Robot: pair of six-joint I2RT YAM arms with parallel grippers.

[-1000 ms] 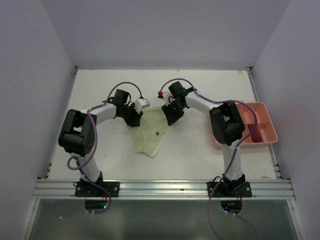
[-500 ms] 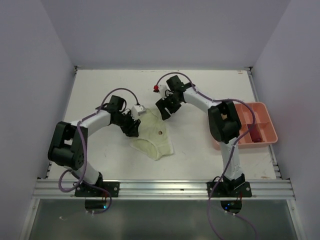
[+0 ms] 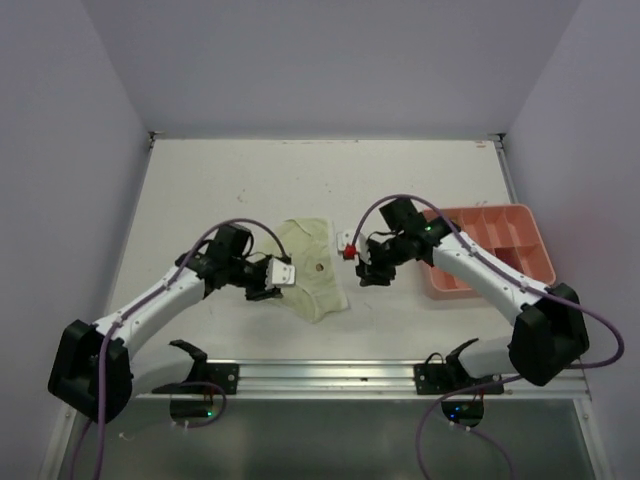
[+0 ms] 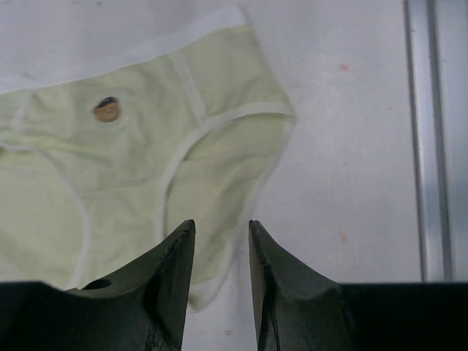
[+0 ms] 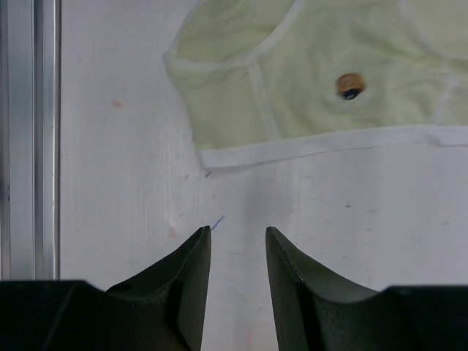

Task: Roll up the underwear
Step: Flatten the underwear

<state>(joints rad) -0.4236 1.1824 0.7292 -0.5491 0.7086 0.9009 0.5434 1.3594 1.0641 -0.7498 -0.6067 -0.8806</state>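
So far no roll started: pale yellow-green underwear [image 3: 312, 268] lies spread flat on the table [image 3: 220, 180] between the arms, left gripper [image 4: 219, 228] over its edge, right gripper [image 5: 238, 234] just beside the waistband, both jaws slightly apart and empty.

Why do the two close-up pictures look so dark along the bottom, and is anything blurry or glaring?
Top external view: even light, faint shadows, no glare. Left wrist view: the camera's own dark fingers fill the bottom, fairly sharp; the underwear beyond is blurred by motion. Right wrist view: the same, fingers dark, underwear blurred by motion.
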